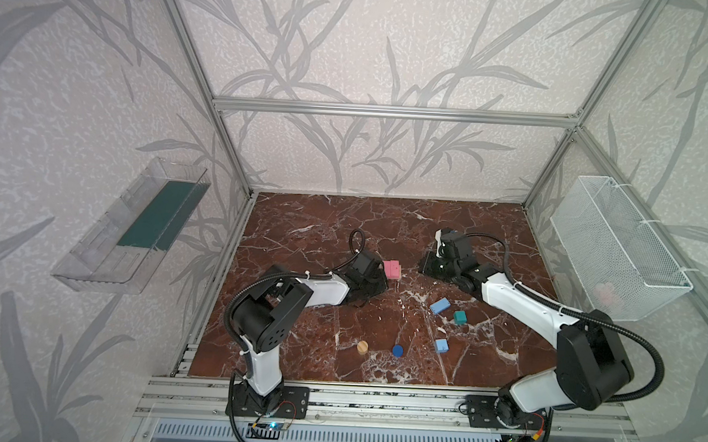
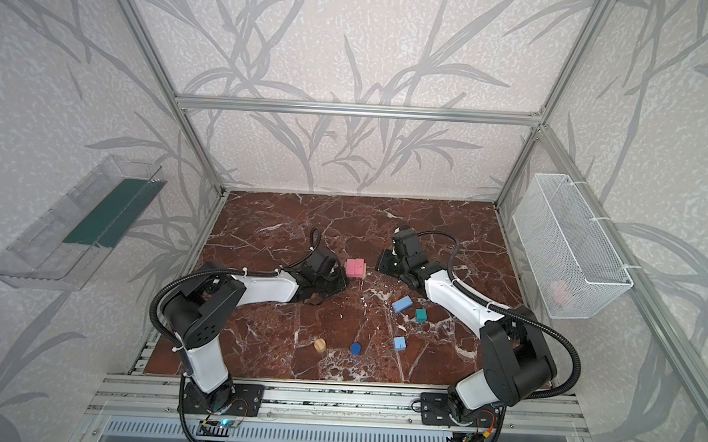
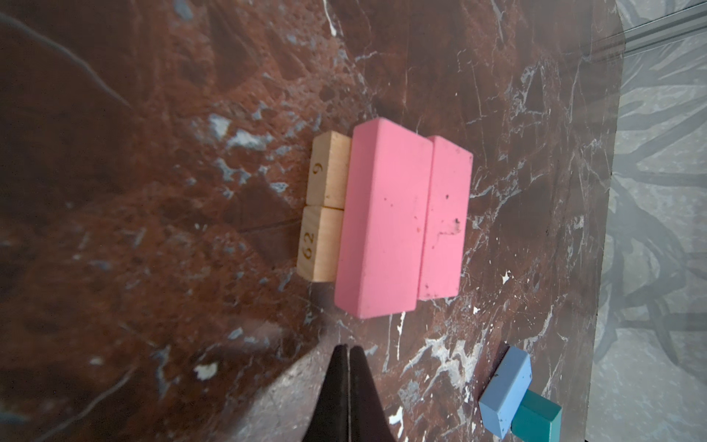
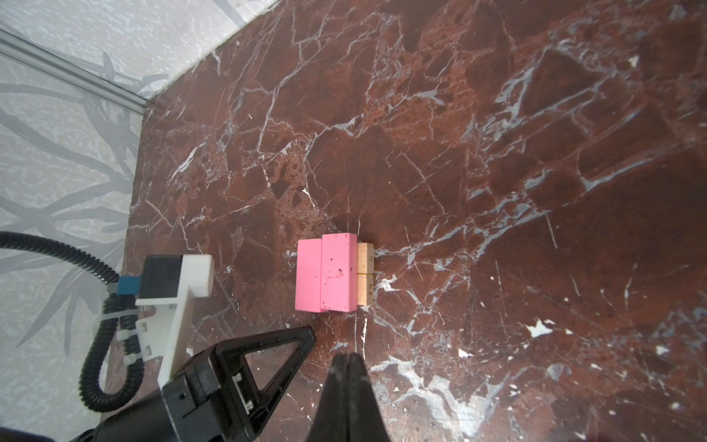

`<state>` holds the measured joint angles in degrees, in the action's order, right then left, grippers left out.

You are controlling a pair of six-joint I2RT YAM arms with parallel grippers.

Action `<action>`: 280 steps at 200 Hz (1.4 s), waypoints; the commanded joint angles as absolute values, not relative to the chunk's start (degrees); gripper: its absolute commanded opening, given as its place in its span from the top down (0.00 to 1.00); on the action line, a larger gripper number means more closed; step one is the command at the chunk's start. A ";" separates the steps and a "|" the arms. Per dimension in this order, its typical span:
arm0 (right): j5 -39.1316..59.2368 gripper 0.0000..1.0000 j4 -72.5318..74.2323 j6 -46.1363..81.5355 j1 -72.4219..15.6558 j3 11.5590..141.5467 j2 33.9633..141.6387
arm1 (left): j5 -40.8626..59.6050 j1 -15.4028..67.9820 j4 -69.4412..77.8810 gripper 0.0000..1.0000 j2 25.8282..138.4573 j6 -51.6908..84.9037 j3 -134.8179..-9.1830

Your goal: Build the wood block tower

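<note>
The left tool had its jaws pressed together on nothing and sat low over the tabletop, just to the left of the tower in both top views. The right tool was likewise fully closed and empty, resting close on the tower's other side, so the small stack stood between the two, apart from both. The tower was near the middle of the tabletop. It consisted of two tan bars lying side by side at the bottom, their ends stamped with numbers, and two pink bars laid crosswise above them, touching along their long sides. One pink bar looked slightly higher than its neighbour, though the wrist views did not settle why. The tan ends stuck out past the pink on both sides. The other pieces lay loose nearer the front. A light blue block lay flat to the right of centre with the teal cube just beside it, apart from it. A second light blue block lay further forward. The dark blue cylinder and the tan cylinder both stood on end, well apart from each other. On the right wall hung a white wire basket. A clear bin hung on the left wall.
</note>
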<state>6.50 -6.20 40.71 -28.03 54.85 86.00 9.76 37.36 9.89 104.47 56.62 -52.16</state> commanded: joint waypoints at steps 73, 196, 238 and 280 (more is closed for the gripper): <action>6.77 1.00 -5.33 40.95 -27.67 54.58 85.99 | 10.02 37.00 10.12 1.00 105.73 56.32 -54.06; 7.03 1.00 -5.32 41.01 -27.59 54.67 86.23 | 10.19 36.83 9.67 1.00 106.26 55.80 -54.81; 7.04 1.00 -5.43 40.96 -27.55 54.60 86.33 | 10.64 36.84 9.71 1.00 106.48 55.59 -55.12; 7.12 1.00 -5.38 40.96 -27.59 54.72 86.48 | 10.73 36.78 9.67 1.00 106.67 55.54 -55.24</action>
